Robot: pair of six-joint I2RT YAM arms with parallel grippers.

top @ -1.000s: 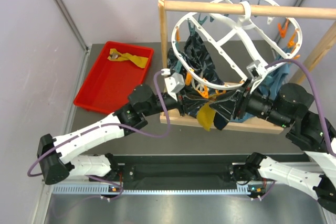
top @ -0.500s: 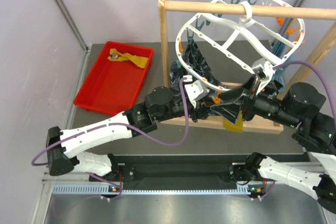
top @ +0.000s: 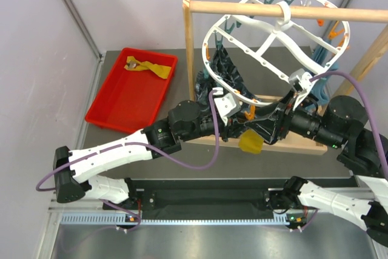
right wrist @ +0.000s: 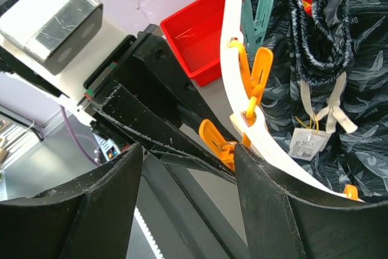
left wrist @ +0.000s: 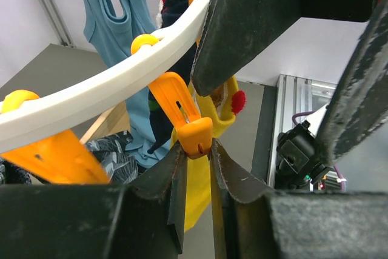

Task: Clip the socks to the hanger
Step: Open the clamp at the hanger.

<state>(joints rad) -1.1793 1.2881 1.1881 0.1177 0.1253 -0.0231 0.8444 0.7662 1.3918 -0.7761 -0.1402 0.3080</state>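
Observation:
The white oval hanger [top: 283, 23] hangs tilted from a wooden rod. Under its near rim [left wrist: 109, 89] my left gripper [top: 236, 122] is shut on the tail of an orange clip peg [left wrist: 195, 137]. A mustard-yellow sock [top: 250, 142] dangles at that peg [left wrist: 203, 198]; whether the peg's mouth grips it is hidden. My right gripper [top: 267, 127] faces the left one with its jaws part open [right wrist: 188, 150], straddling the left fingers [right wrist: 157, 113] and the peg [right wrist: 215, 141] and holding nothing. A navy sock [left wrist: 160, 119] hangs behind. Another yellow sock [top: 148, 68] lies in the red tray.
The red tray [top: 130, 98] sits at the back left. The wooden rack's rod [top: 242, 8], post and base [top: 303, 147] surround the hanger. A dark patterned cloth [right wrist: 339, 107] and a teal-blue cloth [left wrist: 115, 10] hang from other pegs close by.
The left arm shifted right and the hanger tilted with it. The right gripper's jaws have spread apart. The yellow sock has swung back left under the peg.

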